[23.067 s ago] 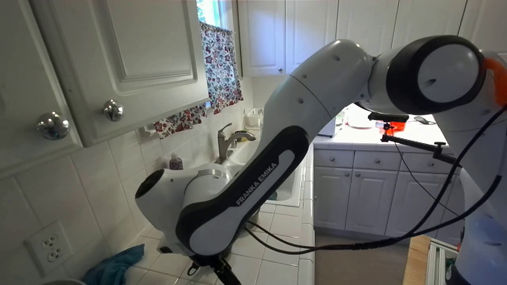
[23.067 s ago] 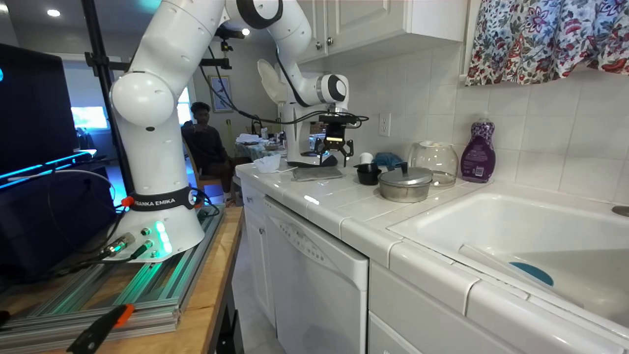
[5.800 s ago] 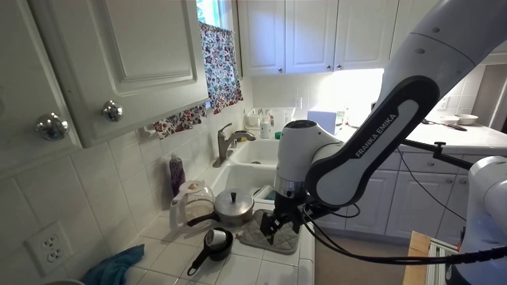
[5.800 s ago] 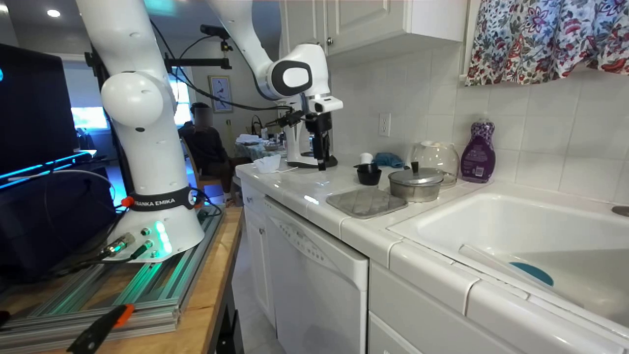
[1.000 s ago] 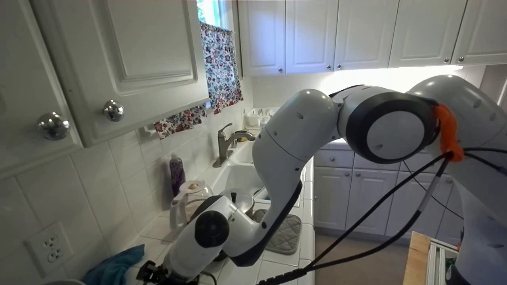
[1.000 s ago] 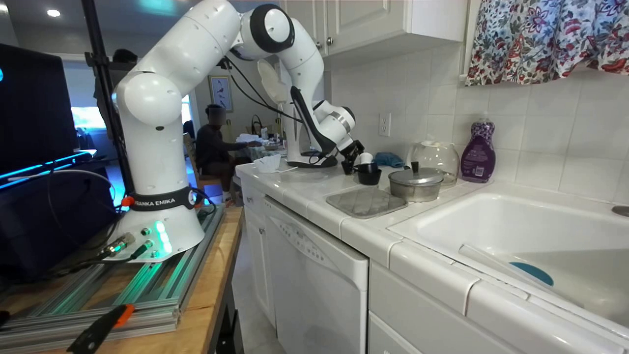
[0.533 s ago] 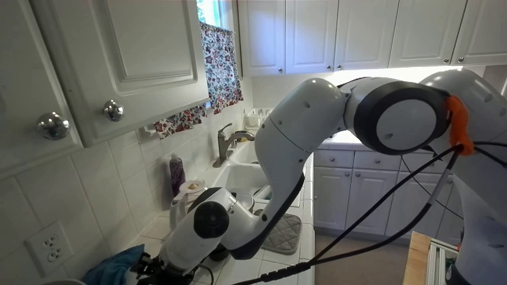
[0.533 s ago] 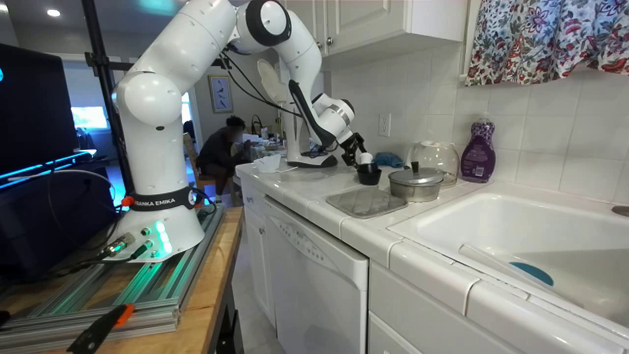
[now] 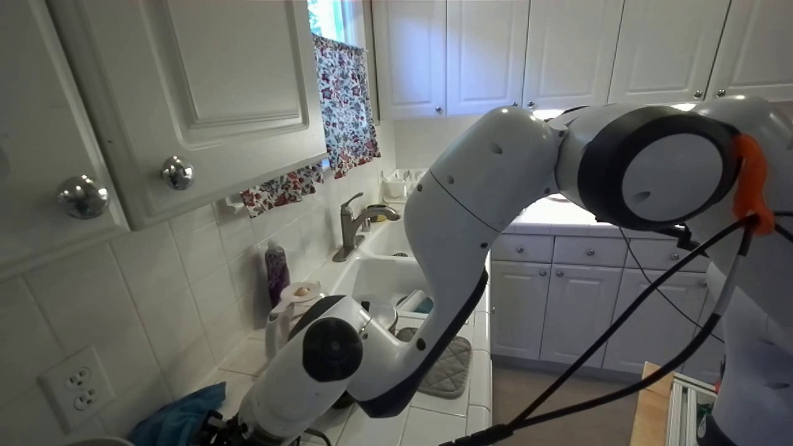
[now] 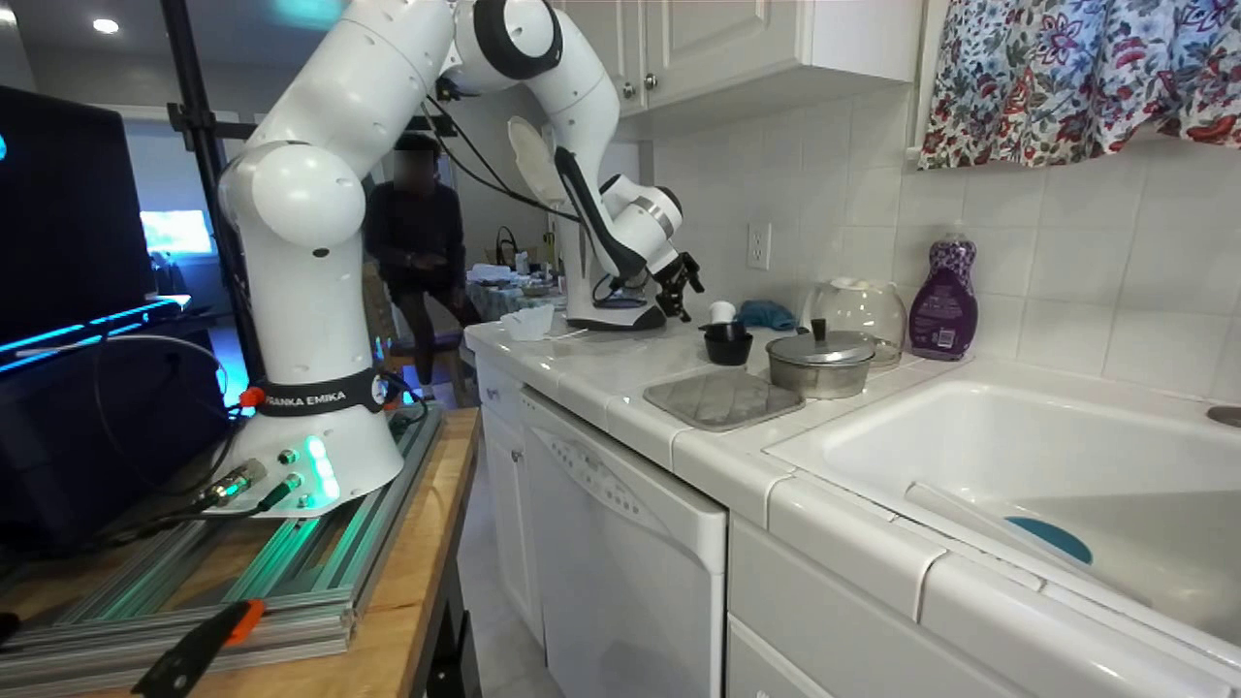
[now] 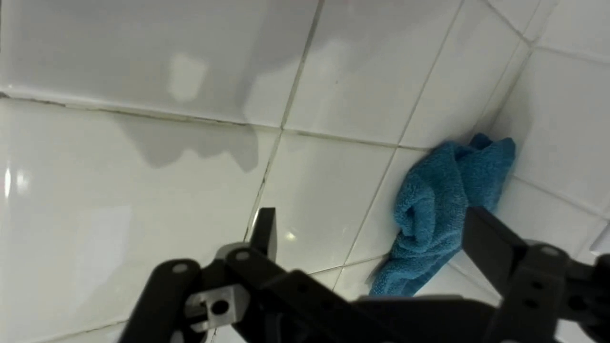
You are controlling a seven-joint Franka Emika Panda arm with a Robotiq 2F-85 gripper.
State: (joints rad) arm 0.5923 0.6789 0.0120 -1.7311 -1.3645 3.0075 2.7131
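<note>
Blue, crumpled terry cloth (image 11: pixel 436 209) lies on the white tiled surface (image 11: pixel 324 190), below and ahead of the black two-fingered tool (image 11: pixel 371 227), whose jaws stand wide apart, gripping nothing. The step in hand appears to be alignment, with no grasp yet made; the next move would call for centring the tool over the cloth, then lowering.

Lidded pot (image 10: pixel 822 373) observed just beside gray pot holder (image 10: pixel 722 399) in an exterior view; purple soap bottle (image 10: pixel 944 305) placed near the sink (image 10: pixel 1018 436). Floral curtain (image 9: pixel 346 99) hung at the window (image 9: pixel 328 17); faucet (image 9: pixel 348 230) mounted at the sink's edge.
</note>
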